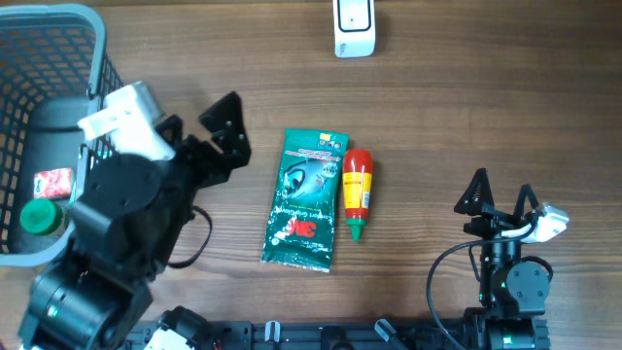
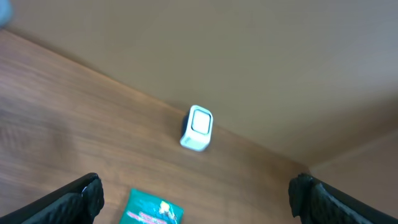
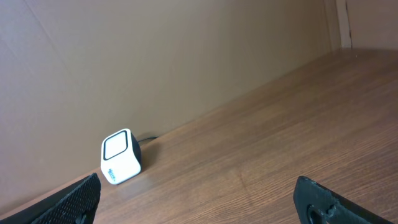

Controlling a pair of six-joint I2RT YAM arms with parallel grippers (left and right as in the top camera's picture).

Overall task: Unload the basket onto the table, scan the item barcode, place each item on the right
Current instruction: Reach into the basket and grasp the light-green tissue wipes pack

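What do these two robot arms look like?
Both are black with pointed jaws. The left arm has chunky rounded joints, a white camera block and a looping black cable. The right arm has a smaller white block and black cable too.

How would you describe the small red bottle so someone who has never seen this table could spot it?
On the brown wooden table, find the flat green plastic packet lying near the middle. Close beside it, to the robot's right, lies the small red squeeze bottle. Unlike the flat packet, it is slim and rounded, with a yellow label and a pointed green tip.
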